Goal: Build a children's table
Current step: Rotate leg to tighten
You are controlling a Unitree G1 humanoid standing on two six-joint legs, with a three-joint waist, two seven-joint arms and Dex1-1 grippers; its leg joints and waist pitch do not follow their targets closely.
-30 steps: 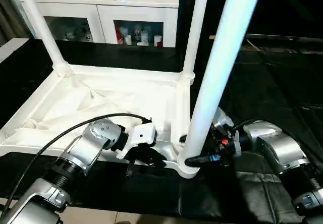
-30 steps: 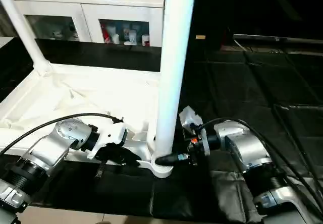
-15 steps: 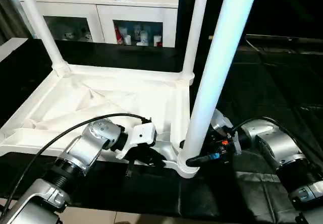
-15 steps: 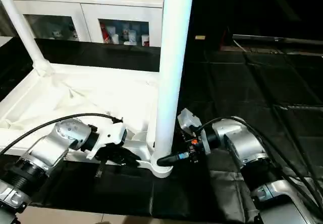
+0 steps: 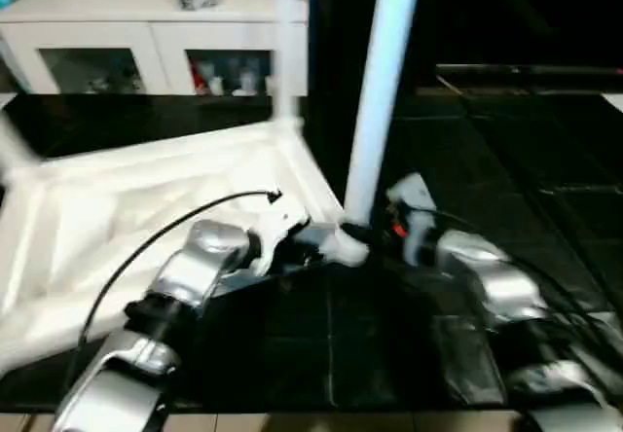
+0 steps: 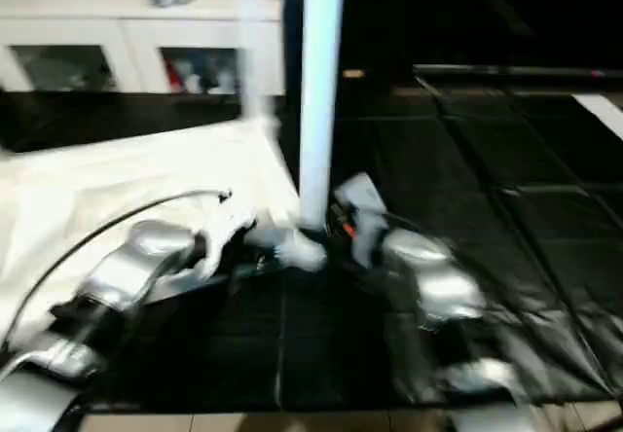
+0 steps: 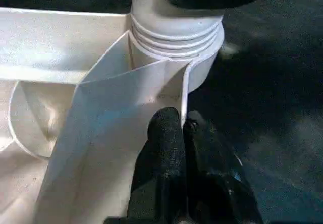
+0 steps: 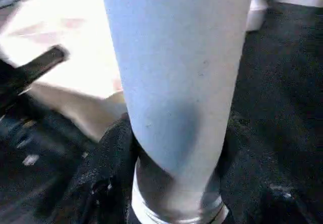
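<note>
The children's table lies upside down on the black mat, its white ribbed top [image 5: 146, 208] slanting across the left half. One white leg [image 5: 380, 82] stands upright in the near right corner socket [image 5: 341, 245]. A second leg [image 5: 285, 43] rises at the far corner. My left gripper [image 5: 297, 247] is shut on the top's thin rim wall just beside that socket, and its fingers [image 7: 166, 133] pinch the wall's edge. My right gripper [image 5: 375, 230] is shut around the standing leg [image 8: 176, 82] just above the socket, one black finger [image 8: 111, 168] on each side.
A white cabinet [image 5: 146, 33] with glass doors stands behind the table, small items on top. Black quilted mat [image 5: 487, 160] stretches to the right and front. A strip of pale floor [image 5: 292, 422] shows at the near edge. A cable [image 5: 175, 233] arcs over my left forearm.
The head camera has swung. The table top has turned on the mat, its near right corner moving away from me with both grippers. The right fingers have closed in around the leg.
</note>
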